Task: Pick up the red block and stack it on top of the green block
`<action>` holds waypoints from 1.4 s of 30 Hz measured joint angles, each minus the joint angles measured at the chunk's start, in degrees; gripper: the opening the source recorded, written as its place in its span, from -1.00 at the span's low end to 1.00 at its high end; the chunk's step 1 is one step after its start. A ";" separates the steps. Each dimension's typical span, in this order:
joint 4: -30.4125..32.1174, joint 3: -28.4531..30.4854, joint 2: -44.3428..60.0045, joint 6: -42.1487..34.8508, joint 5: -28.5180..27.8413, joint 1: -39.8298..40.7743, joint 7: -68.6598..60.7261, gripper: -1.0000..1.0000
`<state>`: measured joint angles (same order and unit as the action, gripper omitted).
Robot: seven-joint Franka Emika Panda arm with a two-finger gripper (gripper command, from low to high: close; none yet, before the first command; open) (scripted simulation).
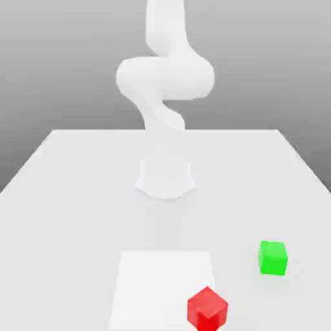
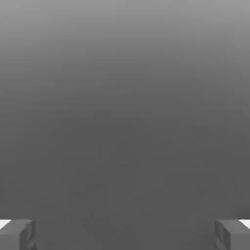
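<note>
- The red block (image 1: 207,309) sits near the front edge of the exterior view, right of the middle; it is turned so that a corner faces the camera; it lies at the right-hand front part of the white square (image 1: 161,288), though whether it rests on the square or just beside it I cannot tell.
- The green block (image 1: 273,258) rests on the table (image 1: 71,213) toward the exterior view's right; it stands farther back than the red block, well apart from it and clear of the white square; one face is turned almost squarely to the camera.
- The white arm (image 1: 165,77) rises from its base (image 1: 165,181) around the middle of the table, behind both blocks; its upper part runs out through the top of the exterior view.
- In the hand view, the two fingers of the gripper (image 2: 125,235) stand wide apart; nothing is held between them; a plain grey background (image 2: 125,122), paler toward one edge, lies beyond.
</note>
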<state>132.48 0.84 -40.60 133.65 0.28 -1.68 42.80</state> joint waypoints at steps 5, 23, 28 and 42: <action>1.44 1.52 10.74 3.83 0.84 -3.15 -6.42 0.00; 6.47 1.97 48.06 17.21 2.26 -9.34 -27.71 0.00; 6.49 1.23 58.36 23.25 1.34 -9.20 -30.13 0.00; 6.87 1.20 56.40 21.43 1.03 -9.15 -30.03 -1.00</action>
<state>139.35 2.04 15.80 155.08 1.31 -10.82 12.77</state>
